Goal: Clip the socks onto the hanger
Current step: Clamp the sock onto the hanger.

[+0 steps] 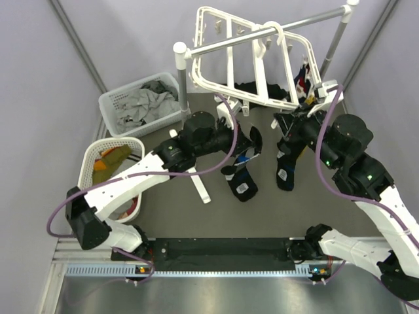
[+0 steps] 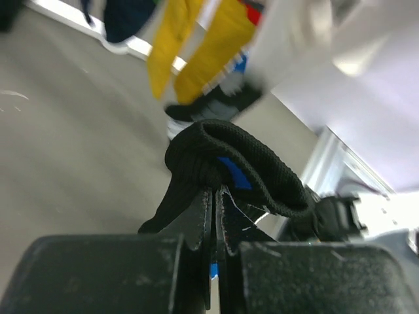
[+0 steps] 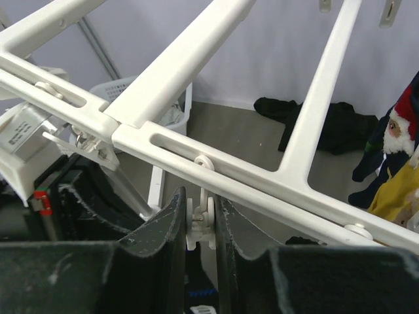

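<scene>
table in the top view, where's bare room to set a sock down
Best patch: bare table between the two dark socks and the black base rail. Crowded under the hanger, with hung socks and a black garment, and at the left by two white baskets.

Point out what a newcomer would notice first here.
The big white hanger hangs tilted from the grey rail at top centre. Beneath it, the right gripper pinches a white clip under a hanger bar, while the left gripper grips a black sock with a blue mark.
</scene>
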Tool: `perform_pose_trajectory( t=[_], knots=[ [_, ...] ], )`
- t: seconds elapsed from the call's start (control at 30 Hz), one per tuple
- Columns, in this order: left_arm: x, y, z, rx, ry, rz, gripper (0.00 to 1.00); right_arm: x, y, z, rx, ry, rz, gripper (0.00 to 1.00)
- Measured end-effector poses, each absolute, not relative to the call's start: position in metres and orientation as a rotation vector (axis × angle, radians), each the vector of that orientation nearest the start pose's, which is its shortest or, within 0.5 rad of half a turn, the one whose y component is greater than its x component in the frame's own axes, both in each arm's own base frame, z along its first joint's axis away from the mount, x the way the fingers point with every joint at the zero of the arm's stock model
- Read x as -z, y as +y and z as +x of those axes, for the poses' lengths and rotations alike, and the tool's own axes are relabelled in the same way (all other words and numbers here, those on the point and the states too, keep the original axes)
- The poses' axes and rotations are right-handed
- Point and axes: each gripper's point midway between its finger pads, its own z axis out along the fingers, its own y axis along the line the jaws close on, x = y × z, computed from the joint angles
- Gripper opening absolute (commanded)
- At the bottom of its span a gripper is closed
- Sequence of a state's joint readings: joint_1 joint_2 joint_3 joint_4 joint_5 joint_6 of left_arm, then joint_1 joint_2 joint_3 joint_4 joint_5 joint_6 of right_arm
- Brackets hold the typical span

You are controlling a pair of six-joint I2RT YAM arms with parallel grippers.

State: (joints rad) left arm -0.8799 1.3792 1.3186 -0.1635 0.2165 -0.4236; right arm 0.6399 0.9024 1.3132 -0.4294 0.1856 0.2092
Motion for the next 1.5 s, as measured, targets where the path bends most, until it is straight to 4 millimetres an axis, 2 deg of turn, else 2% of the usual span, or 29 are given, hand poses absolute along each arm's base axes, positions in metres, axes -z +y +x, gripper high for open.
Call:
perform_pose_trajectory(
  t=[0.2, 0.43, 0.63, 0.93, 1.17, 1.37, 1.5],
  knots=[
    [-0.331, -0.390, 0.262, 1.022, 1.808, 0.539, 0.00, -0.429, 0.165, 0.256, -0.529, 1.602, -0.213, 0.09],
    [-0.340, -0.398, 0.267, 0.950, 1.775, 0.518, 0.00, -0.434, 0.164, 0.254, -0.538, 1.587, -0.211, 0.09],
    [-0.342, -0.408, 0.264, 0.907, 1.760, 0.520, 0.00, -0.436, 0.160, 0.255, -0.528, 1.581, -0.196, 0.09],
    [-0.344, -0.411, 0.261, 0.871, 1.746, 0.500, 0.00, -0.437, 0.158, 0.257, -0.526, 1.578, -0.178, 0.09],
    [-0.353, -0.417, 0.262, 0.907, 1.701, 0.439, 0.00, -0.442, 0.162, 0.259, -0.550, 1.563, -0.165, 0.09],
    [-0.349, -0.427, 0.257, 0.975, 1.645, 0.420, 0.00, -0.432, 0.163, 0.261, -0.536, 1.599, -0.172, 0.09],
    [-0.339, -0.432, 0.252, 0.998, 1.617, 0.439, 0.00, -0.424, 0.163, 0.263, -0.520, 1.627, -0.173, 0.09]
  ],
)
